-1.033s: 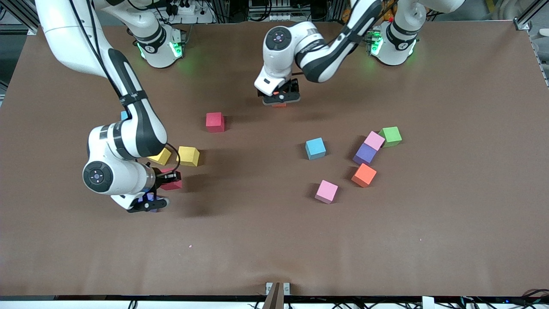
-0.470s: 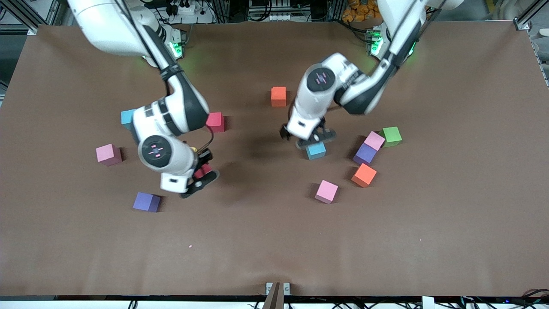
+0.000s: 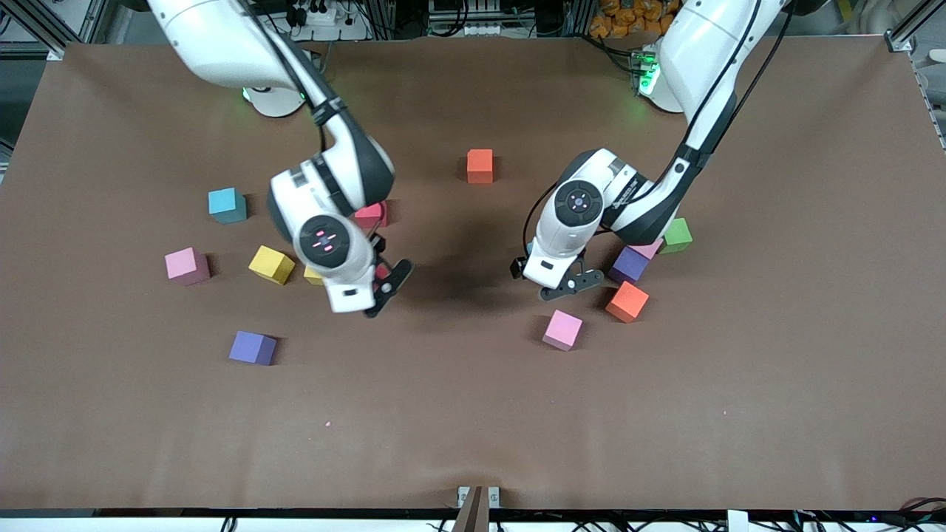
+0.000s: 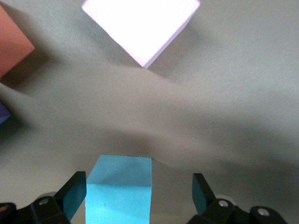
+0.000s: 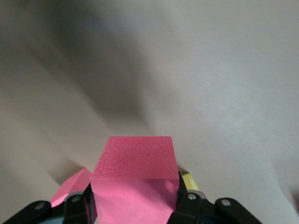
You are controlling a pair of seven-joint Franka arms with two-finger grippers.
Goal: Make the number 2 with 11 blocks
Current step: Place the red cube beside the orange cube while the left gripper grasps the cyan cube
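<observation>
Your right gripper (image 3: 384,284) hung over bare table beside the yellow blocks (image 3: 271,264), clamped on a red block (image 5: 135,182) whose flat face sat square between the fingers; no digit had formed, and the blocks lay scattered. Your left gripper (image 4: 138,196) angled down with fingers spread wide, a light blue block (image 4: 122,189) between them, touching neither. The front view hid that block under the wrist; a pink block (image 3: 562,329) lay just beside.

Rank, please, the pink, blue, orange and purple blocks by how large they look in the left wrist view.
1. pink block and blue block: alike, both cropped, so unranked.
2. orange block.
3. purple block, a sliver.
</observation>
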